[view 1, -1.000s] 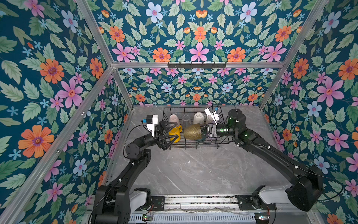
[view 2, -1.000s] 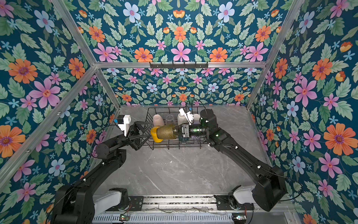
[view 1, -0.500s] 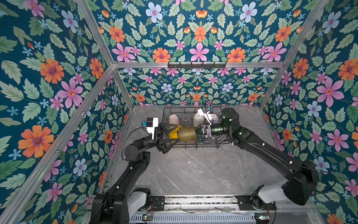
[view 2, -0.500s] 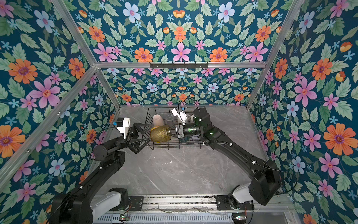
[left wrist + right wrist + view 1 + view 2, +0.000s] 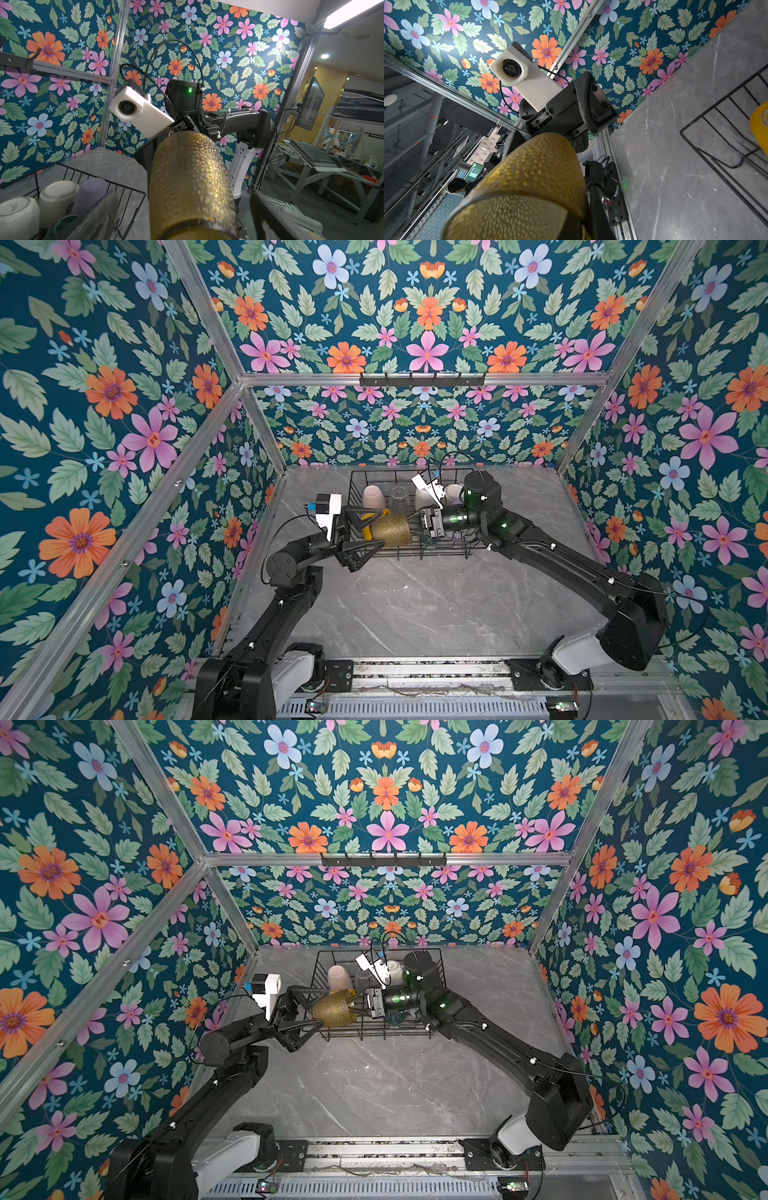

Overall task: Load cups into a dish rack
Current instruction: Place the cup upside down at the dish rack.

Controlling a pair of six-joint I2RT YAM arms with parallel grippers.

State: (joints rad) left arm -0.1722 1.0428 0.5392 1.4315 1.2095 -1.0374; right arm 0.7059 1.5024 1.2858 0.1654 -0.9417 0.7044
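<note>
An olive-brown dimpled tumbler (image 5: 390, 529) (image 5: 334, 1006) hangs on its side over the front left part of the black wire dish rack (image 5: 415, 558) (image 5: 374, 1038). My right gripper (image 5: 415, 526) (image 5: 360, 1006) (image 5: 571, 224) is shut on its rim end. My left gripper (image 5: 380, 529) (image 5: 322, 1009) (image 5: 182, 218) is open, its fingers (image 5: 268, 216) straddling the tumbler's (image 5: 191, 187) other end with gaps on both sides. A yellow mug (image 5: 366, 531) (image 5: 759, 124) sits in the rack just behind the tumbler (image 5: 529, 182).
In the rack's back row stand a pale pink cup (image 5: 374, 497), a clear glass (image 5: 398, 493) and white mugs (image 5: 424, 497) upside down. A lilac tumbler (image 5: 91, 193) stands beside the white mugs (image 5: 58, 195). Grey marble table (image 5: 415, 614) lies in front; floral walls close three sides.
My right arm has carried the tumbler leftward along the rack's front. The tumbler's free end has come in between the open left gripper's fingers.
</note>
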